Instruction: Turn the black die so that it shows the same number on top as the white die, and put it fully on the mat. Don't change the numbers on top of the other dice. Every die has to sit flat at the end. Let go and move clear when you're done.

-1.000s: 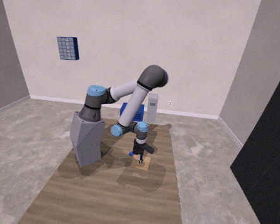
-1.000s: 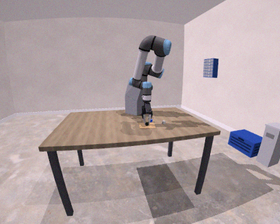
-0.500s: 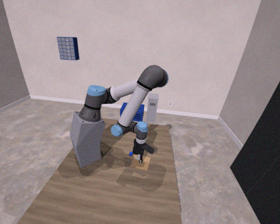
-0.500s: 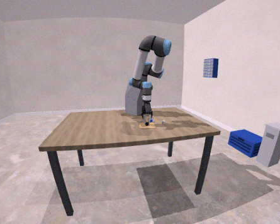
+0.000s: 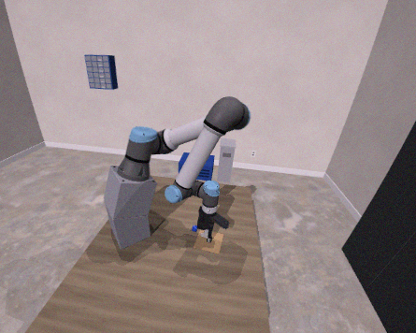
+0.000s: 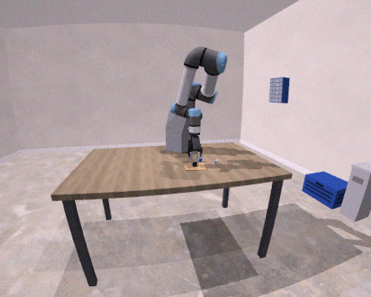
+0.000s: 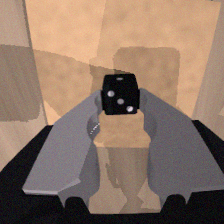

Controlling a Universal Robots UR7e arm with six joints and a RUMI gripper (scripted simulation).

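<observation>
My gripper [image 7: 120, 91] [image 5: 208, 237] [image 6: 193, 164] points straight down over the tan mat [image 7: 65, 40] [image 5: 217, 246] [image 6: 201, 168] and is shut on the black die [image 7: 120, 94]. In the wrist view the die sits between the two grey fingertips, just above or on the mat. The face towards the camera shows three pips, and the face beyond it shows one. A white die [image 6: 216, 161] lies on the wooden table [image 5: 150, 290] [image 6: 125, 175] to the right of the mat. A small blue die [image 5: 194, 228] [image 6: 201, 159] lies close beside the gripper. Their top numbers are too small to read.
The arm's grey pedestal [image 5: 128, 206] [image 6: 177, 133] stands on the table behind the mat. A blue crate [image 6: 324, 188] and a grey box [image 6: 360, 189] stand on the floor by the wall, off the table.
</observation>
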